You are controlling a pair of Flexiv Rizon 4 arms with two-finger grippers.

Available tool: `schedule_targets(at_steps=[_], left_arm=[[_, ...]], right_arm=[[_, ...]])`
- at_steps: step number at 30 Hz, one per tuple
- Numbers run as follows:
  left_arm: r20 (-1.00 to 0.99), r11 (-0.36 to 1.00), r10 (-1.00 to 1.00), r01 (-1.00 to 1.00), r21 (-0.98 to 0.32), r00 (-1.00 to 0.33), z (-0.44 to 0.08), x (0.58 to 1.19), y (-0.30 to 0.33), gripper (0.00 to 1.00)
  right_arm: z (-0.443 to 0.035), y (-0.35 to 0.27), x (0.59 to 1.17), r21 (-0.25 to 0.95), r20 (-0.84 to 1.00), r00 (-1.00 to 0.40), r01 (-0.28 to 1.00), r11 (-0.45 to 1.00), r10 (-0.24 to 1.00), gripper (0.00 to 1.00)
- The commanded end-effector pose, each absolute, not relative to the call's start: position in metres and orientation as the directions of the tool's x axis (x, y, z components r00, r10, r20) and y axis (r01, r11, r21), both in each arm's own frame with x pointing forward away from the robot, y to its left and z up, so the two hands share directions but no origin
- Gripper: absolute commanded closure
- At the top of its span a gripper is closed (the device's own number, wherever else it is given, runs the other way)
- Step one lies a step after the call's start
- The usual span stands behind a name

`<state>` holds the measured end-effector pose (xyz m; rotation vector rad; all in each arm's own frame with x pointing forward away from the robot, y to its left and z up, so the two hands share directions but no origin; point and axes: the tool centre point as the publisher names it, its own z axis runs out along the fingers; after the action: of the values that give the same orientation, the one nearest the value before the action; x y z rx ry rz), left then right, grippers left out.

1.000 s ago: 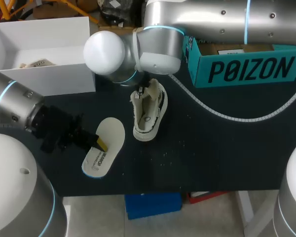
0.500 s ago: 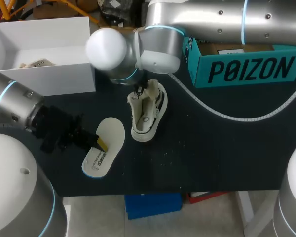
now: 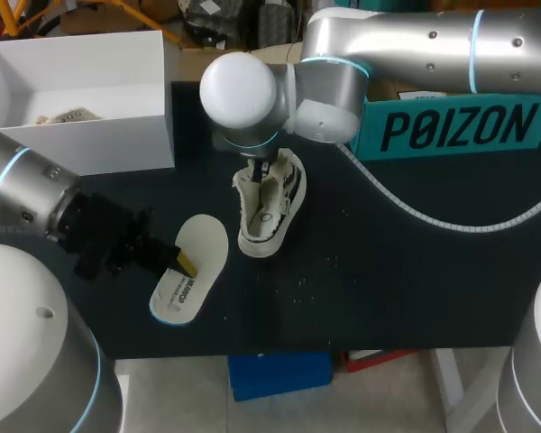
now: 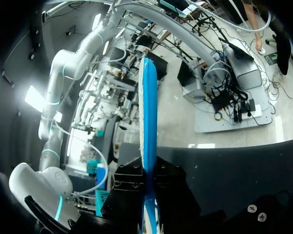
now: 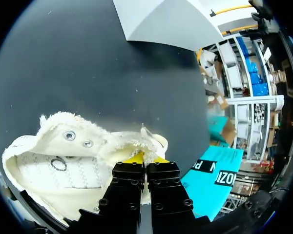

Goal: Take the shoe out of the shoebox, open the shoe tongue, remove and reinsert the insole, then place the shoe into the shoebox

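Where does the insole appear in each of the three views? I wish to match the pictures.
Head view: the insole is just to the view's left of the shoe, held by the left gripper.
Left wrist view: the insole is seen edge-on, clamped between the fingers and pointing out ahead of them.
Right wrist view: not in it.
Shared landmark: the dark table.

Head view: even overhead light, moderately bright. The dark surface reflects little, and shadows on it barely register. The white box reads very bright. Soft glare sits on the right arm shell. Left wrist view: dim on one flank, with the insole edge strongly lit. Right wrist view: shoe evenly lit, straight lines bending toward the edges
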<state>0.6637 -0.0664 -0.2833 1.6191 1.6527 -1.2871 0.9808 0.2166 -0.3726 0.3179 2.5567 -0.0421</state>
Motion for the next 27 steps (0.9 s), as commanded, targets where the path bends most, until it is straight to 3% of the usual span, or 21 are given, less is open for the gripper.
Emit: schedule_targets(at_steps=[1, 8, 9, 10, 16, 27], left_arm=[[-0.853, -0.146, 0.491, 0.949, -0.28, -0.176, -0.283, 0.663, -0.067, 1.0], [-0.853, -0.146, 0.491, 0.949, -0.28, -0.176, -0.283, 0.663, -0.067, 1.0], [-0.853, -0.146, 0.491, 0.949, -0.28, -0.176, -0.283, 0.663, -0.067, 1.0], [-0.853, -0.146, 0.491, 0.949, -0.28, -0.176, -0.283, 0.663, -0.067, 1.0], [-0.853, -0.146, 0.491, 0.949, -0.28, -0.176, -0.283, 0.663, -0.067, 1.0], [-0.853, -0.146, 0.491, 0.949, -0.28, -0.176, -0.283, 0.663, -0.067, 1.0]], right_arm=[[-0.381, 0.21, 0.984, 0.064, -0.525, -0.823, 0.218, 0.974, 0.218, 1.0], [-0.381, 0.208, 0.982, 0.071, -0.516, -0.825, 0.226, 0.972, 0.23, 1.0], [-0.378, 0.208, 0.981, 0.072, -0.518, -0.822, 0.233, 0.97, 0.236, 0.62], [-0.374, 0.206, 0.98, 0.073, -0.524, -0.816, 0.242, 0.968, 0.244, 0.0], [-0.342, 0.192, 0.974, 0.107, -0.553, -0.764, 0.329, 0.938, 0.331, 0.0], [-0.278, 0.169, 0.938, 0.3, -0.519, -0.631, 0.497, 0.814, 0.577, 0.0]])
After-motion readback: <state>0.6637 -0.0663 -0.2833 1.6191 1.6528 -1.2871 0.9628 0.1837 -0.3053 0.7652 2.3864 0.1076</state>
